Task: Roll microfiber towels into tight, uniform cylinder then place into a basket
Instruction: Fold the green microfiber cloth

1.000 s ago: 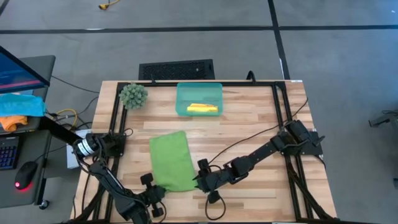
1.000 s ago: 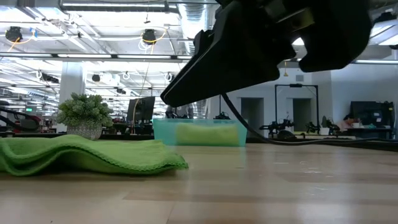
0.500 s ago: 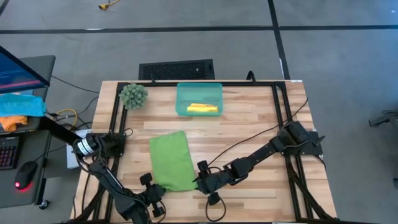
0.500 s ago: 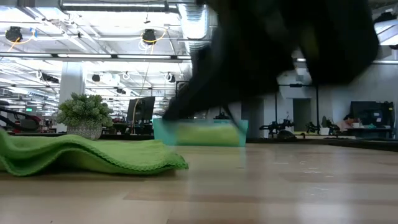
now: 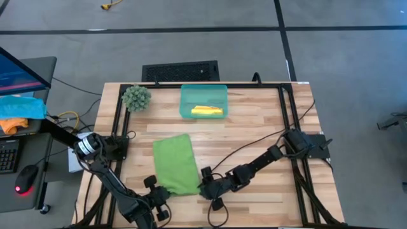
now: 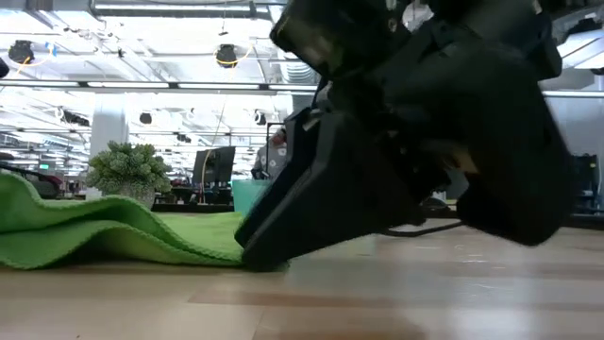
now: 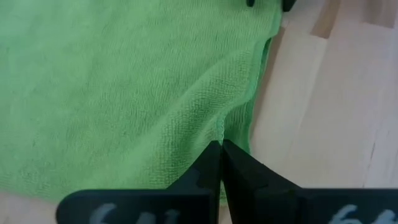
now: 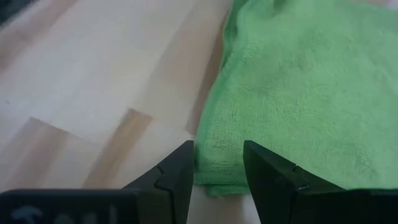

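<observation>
Towel status: the yellow towel (image 5: 206, 111) lies rolled inside the basket (image 5: 203, 92) at the far side of the counter (image 5: 254, 130), so I judge that half of the task complete. The green towel (image 5: 175, 163) remains flat and unrolled near the middle of the counter, toward the near edge. It must be rolled into a tight cylinder and carried to the basket beside the yellow one. No roll has started; the cloth shows only a shallow fold or wave along its near edge in the low view.

Left end effector (image 7: 221, 149): its fingers are pressed fully together, pinching the hem of the green towel at the near left corner. The left wrist view shows the fabric puckering at the fingertips.

Right end effector (image 8: 217, 163): it is lowered to the counter at the near right corner of the green towel. Its fingers stand apart, one on each side of the corner hem, with the cloth edge between them. The fingers are not clamped on the fabric, so I hold nothing on this side yet.

Next step, as I judge it: close the right fingers on the hem so that both near corners are secured, then begin turning that edge over toward the basket.
</observation>
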You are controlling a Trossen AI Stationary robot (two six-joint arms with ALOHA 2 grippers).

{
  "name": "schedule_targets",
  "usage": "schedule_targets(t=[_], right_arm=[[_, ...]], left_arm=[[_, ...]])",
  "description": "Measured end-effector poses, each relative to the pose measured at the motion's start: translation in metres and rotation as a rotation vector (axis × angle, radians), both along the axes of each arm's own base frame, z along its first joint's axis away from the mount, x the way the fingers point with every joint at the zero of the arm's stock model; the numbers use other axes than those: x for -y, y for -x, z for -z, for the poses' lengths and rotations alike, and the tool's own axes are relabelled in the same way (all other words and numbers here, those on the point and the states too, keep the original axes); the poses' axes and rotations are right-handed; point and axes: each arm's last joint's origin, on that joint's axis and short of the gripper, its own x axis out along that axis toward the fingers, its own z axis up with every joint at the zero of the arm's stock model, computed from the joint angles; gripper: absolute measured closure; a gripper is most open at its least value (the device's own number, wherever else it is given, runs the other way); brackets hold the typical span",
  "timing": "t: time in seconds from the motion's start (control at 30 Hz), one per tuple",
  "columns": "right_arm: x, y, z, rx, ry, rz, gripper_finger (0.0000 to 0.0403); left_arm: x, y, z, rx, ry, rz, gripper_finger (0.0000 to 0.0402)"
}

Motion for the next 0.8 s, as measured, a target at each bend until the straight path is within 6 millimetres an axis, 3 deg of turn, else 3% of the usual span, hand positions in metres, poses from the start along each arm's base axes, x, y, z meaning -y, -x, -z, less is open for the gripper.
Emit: schedule_targets(t=[0.43, 0.8], right_arm=[[0.0083, -0.0011, 0.0023, -0.05, -0.022, 0.055, 0.0244], [0.0087, -0.0006, 0.0029, -0.056, -0.018, 0.059, 0.0354]], left_arm=[[0.0008, 0.0002, 0.0021, -0.095, 0.018, 0.061, 0.0401], [0.0019, 0.0, 0.0029, -0.14, 0.04, 0.093, 0.038]])
